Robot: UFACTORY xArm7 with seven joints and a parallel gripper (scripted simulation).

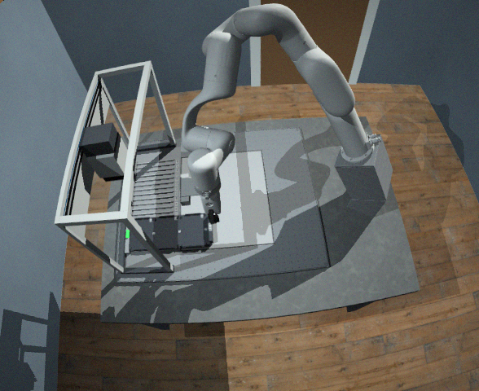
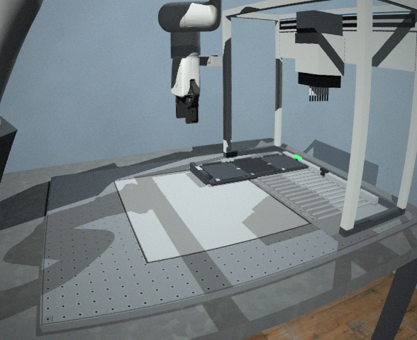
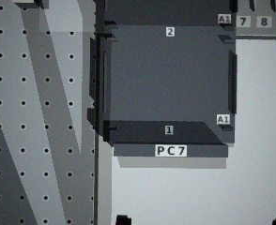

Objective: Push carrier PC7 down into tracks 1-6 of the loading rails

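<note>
The dark carrier (image 1: 170,233) (image 2: 245,168) (image 3: 168,80) lies flat at the left end of the loading rails (image 1: 156,186) (image 2: 311,190). Its handle end with the white label PC7 (image 3: 171,150) points toward the pale mat. A green lamp (image 1: 127,234) (image 2: 297,157) glows behind the carrier's far end. My gripper (image 1: 214,217) (image 2: 188,115) (image 3: 201,221) is open and empty. It hangs well above the table, over the carrier's handle end, touching nothing. In the wrist view only its two fingertips show at the bottom edge. Number tiles 7, 8 and 9 (image 3: 253,22) show to the right of the carrier.
A white gantry frame (image 1: 136,134) (image 2: 359,127) stands over the rails, with a dark pipetting head (image 1: 100,141) (image 2: 317,73) hanging inside. A pale mat (image 1: 248,202) (image 2: 208,215) lies in front of the rails on a perforated plate (image 2: 109,278) (image 3: 35,117).
</note>
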